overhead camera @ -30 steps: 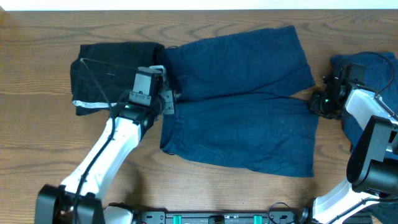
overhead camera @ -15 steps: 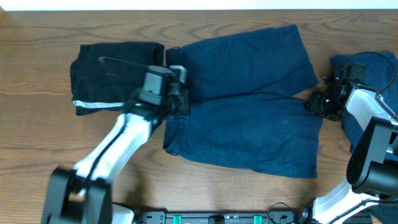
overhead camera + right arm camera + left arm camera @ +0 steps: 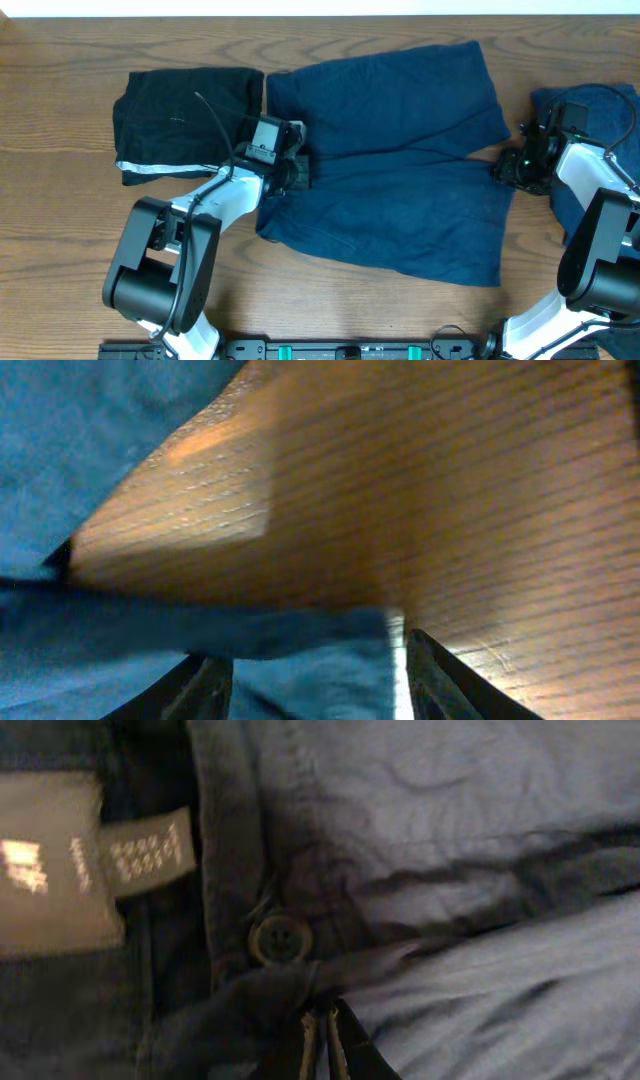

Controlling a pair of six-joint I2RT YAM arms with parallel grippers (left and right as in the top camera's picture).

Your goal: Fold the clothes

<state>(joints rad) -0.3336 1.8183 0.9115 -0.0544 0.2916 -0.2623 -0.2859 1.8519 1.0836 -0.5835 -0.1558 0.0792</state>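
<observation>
Navy shorts [image 3: 390, 160] lie flat on desk [image 3: 60, 200], right of black garment [image 3: 185, 115]. Left fingers [image 3: 320, 1042] pinched shut on shorts' waistband beside button [image 3: 280, 937]. Right fingers [image 3: 505, 168] apart, straddling leg hem. Versus a second ago: left arm now farther right of black garment.

Navy-blue shorts [image 3: 400, 160], black garment [image 3: 185, 110] with white strip [image 3: 155, 167], brown woodgrain table [image 3: 60, 230].
</observation>
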